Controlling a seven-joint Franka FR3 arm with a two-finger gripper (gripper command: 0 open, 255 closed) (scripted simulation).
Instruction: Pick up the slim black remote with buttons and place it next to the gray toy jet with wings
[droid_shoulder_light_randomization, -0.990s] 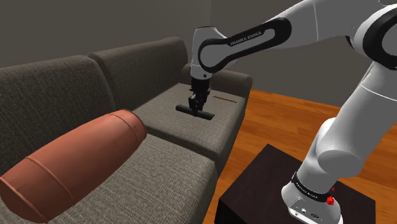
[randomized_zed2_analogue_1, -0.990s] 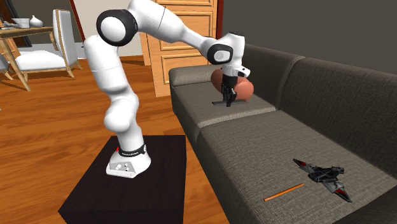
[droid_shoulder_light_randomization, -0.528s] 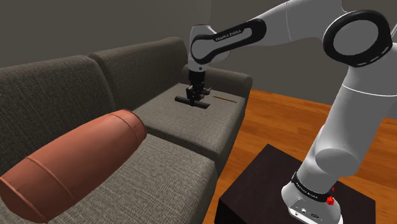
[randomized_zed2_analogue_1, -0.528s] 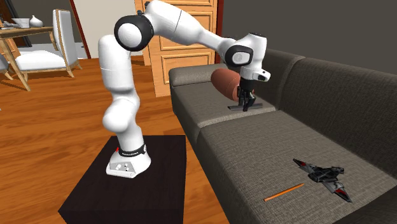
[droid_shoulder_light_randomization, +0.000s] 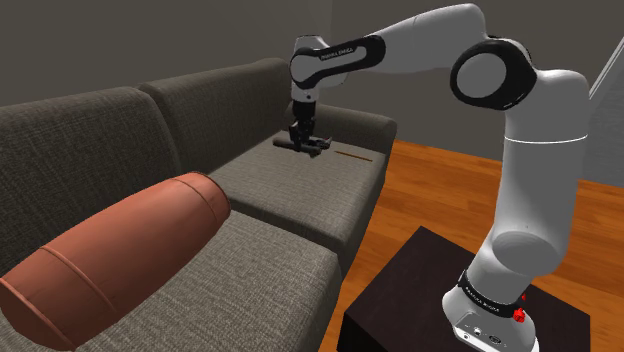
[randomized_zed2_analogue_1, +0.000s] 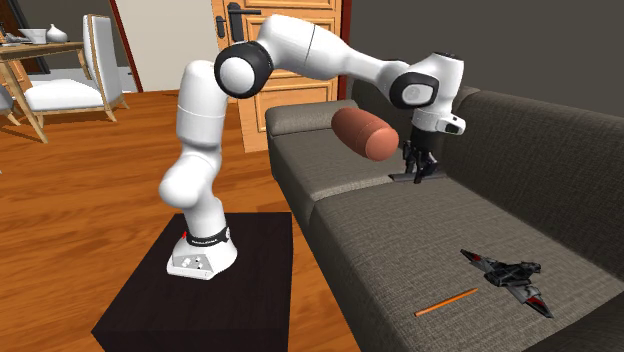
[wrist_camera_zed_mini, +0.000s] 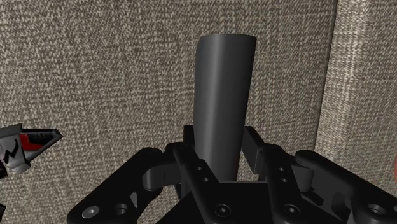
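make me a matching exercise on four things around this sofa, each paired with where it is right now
Things
1. remote
2. toy jet
3. orange stick
4. reddish-brown bolster

Places
A. lying flat near the front edge of the sofa
B. on the seat at the sofa's end toward the second exterior view's left
C. clasped between the fingers of the hand
D. on the seat, further toward the backrest than the stick

Pairs: 1-C, 2-D, 3-A, 4-B

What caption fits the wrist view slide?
Hand clasps the slim dark remote over the sofa seat, toy jet off to one side.
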